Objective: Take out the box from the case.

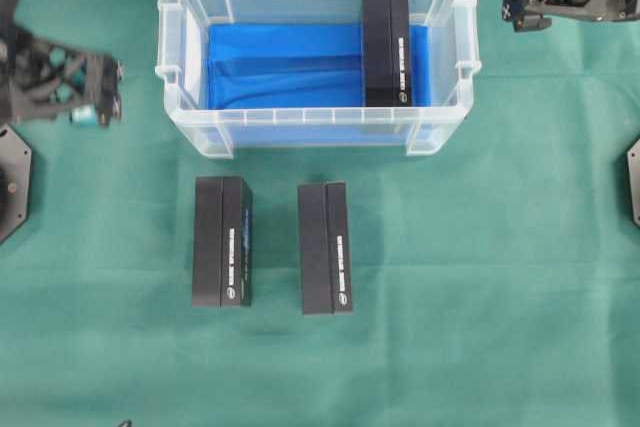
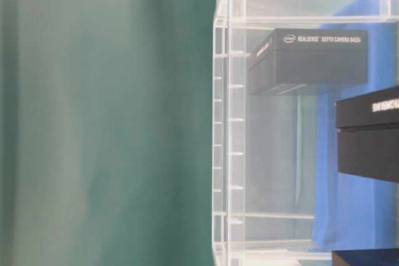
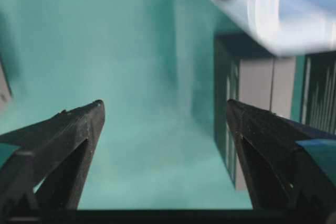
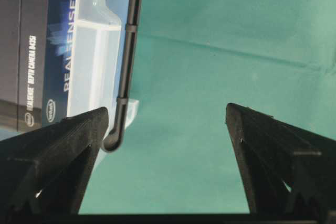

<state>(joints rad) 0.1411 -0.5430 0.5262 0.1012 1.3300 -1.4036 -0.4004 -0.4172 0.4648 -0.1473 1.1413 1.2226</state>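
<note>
The case (image 1: 190,97), a clear plastic bin with a blue lining, stands at the back middle of the green table. One black box (image 1: 385,47) lies inside it against the right end, also seen through the wall (image 2: 308,60) and beside the rim (image 4: 31,51). My left gripper (image 1: 112,95) hovers open left of the case, apart from it; its view (image 3: 165,108) has only green cloth between the fingers. My right gripper (image 1: 515,2) hangs open beyond the case's right end (image 4: 97,51), with nothing between its fingers (image 4: 167,108).
Two more black boxes (image 1: 222,242) (image 1: 325,247) lie side by side on the cloth in front of the case; the left one shows in the left wrist view (image 3: 257,87). A dark latch bar (image 4: 128,51) runs along the case's end. Arm bases sit at both table edges.
</note>
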